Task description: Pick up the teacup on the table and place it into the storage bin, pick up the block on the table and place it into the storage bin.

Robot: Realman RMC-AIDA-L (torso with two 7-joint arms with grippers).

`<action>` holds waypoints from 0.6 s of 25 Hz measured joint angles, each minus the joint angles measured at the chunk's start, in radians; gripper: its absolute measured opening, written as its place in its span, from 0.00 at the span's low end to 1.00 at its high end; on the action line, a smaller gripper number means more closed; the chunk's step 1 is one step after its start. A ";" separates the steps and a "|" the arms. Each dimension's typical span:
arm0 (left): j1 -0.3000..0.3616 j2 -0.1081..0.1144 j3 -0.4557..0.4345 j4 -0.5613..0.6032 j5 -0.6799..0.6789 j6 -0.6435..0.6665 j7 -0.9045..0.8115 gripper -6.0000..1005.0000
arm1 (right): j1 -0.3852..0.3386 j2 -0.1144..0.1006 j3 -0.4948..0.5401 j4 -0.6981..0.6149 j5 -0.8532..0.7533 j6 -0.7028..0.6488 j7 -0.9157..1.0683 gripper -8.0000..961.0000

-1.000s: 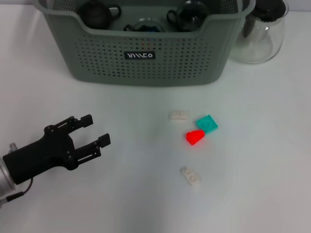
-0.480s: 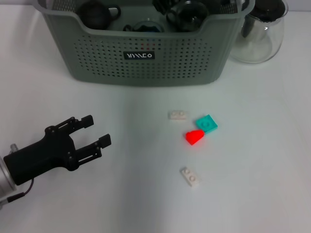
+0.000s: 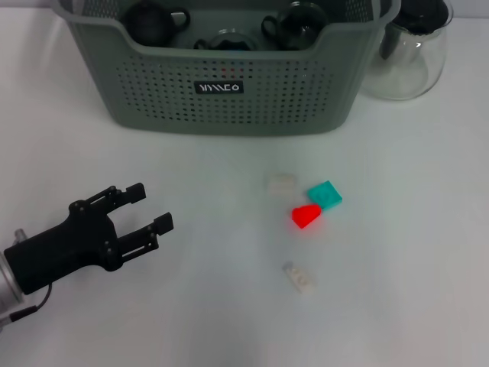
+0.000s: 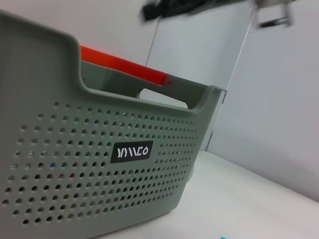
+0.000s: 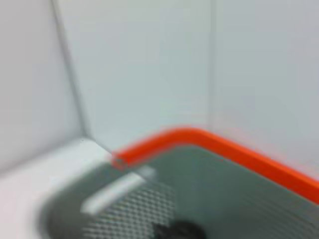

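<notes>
Left end effector (image 3: 145, 206) open, lower left; storage bin (image 3: 229, 92) cut off at top; right end effector unseen.

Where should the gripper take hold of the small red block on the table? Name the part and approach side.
Grip the small red block across its two narrower sides, descending from above: it lies low on the white table, the teal square block crowding its far corner. The open left gripper is nearest.

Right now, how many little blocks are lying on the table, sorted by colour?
White blocks: 2, one nearer the storage bin and one farther out
Teal block: 1
Red block: 1
Total: 4
</notes>
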 joint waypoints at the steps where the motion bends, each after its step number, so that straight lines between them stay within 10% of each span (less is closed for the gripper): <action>1: 0.000 0.000 0.000 0.000 0.000 -0.001 0.000 0.76 | -0.046 -0.001 0.012 -0.084 0.048 -0.052 -0.017 0.47; 7: -0.003 0.004 0.000 0.000 -0.002 -0.003 -0.001 0.76 | -0.282 -0.023 0.082 -0.458 0.229 -0.513 -0.129 0.70; 15: -0.015 0.008 0.000 0.004 0.000 -0.004 -0.022 0.76 | -0.313 0.007 -0.064 -0.461 -0.038 -0.761 -0.158 0.76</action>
